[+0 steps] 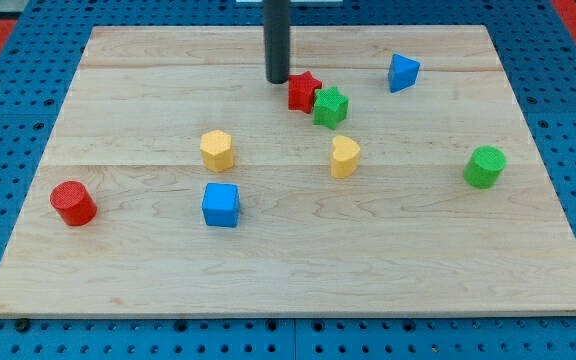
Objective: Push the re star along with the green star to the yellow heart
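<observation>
The red star point(303, 91) lies near the view's top middle, touching the green star point(331, 106) just to its lower right. The yellow heart point(344, 156) lies below the green star, a short gap apart. My tip point(277, 80) is down on the board just left of the red star, close to it or just touching. The rod rises straight up out of the view's top.
A yellow hexagonal block point(217, 150) and a blue cube point(221, 204) lie left of centre. A red cylinder point(72, 203) is at the far left, a green cylinder point(485, 166) at the right, a blue triangular block point(402, 72) at the top right. The wooden board point(148, 290) ends at blue pegboard.
</observation>
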{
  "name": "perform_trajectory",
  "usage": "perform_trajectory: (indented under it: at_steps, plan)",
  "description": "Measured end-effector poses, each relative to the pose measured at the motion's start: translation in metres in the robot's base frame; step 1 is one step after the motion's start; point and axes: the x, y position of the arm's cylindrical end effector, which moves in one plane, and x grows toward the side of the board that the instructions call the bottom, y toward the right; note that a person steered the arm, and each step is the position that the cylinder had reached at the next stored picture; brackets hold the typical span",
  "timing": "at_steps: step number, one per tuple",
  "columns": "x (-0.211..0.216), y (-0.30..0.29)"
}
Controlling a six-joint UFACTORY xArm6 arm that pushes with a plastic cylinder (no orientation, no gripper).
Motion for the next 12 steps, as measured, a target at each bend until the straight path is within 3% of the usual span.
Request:
perform_trajectory:
  at_steps: [3, 9, 12]
  plan:
    - [0.005, -0.002]
    - [0.017, 0.075]
    - [0.056, 0.085]
